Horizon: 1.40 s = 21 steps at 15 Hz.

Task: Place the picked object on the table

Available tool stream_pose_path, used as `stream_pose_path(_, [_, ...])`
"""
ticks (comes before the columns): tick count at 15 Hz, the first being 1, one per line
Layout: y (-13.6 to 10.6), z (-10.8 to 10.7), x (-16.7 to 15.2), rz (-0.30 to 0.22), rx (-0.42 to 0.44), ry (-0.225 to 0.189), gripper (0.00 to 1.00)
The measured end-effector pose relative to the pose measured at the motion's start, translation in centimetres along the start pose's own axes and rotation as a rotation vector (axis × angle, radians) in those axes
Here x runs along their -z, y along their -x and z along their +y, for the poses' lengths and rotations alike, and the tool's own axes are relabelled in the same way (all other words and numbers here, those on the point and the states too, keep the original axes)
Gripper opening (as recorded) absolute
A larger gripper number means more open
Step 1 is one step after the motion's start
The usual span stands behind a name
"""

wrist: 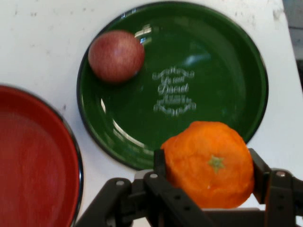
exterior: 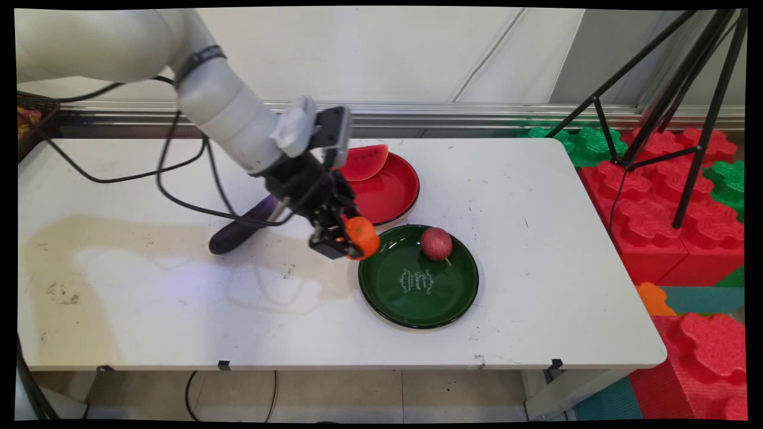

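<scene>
One orange clamped in gripper, raised over left rim of green plate carrying red apple.

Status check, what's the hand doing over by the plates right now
Hand shut on orange, above left rim of green plate. Red fruit on that plate. Red plate with watermelon slice beside; nothing blocking.

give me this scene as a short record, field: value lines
gripper: gripper, shut on the orange, held above the table
below it: left rim of the green plate
on green plate: red apple, at its far side
behind: red plate with watermelon slice on its far rim
left of gripper: purple eggplant lying on the white table
</scene>
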State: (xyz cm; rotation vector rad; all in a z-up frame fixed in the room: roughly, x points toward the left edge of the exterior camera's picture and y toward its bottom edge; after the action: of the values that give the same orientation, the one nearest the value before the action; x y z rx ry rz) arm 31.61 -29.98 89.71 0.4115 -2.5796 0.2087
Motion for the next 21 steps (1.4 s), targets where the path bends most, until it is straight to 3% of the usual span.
stream_pose_path(9, [5.9, -0.7, 1.9, -0.118, 0.012, -0.010, 0.00])
stream_pose_path(16, [9.8, -2.2, 0.0, -0.202, 0.019, -0.003, 0.00])
stream_pose_path(21, [11.7, -3.2, -2.1, -0.226, 0.046, 0.007, 0.00])
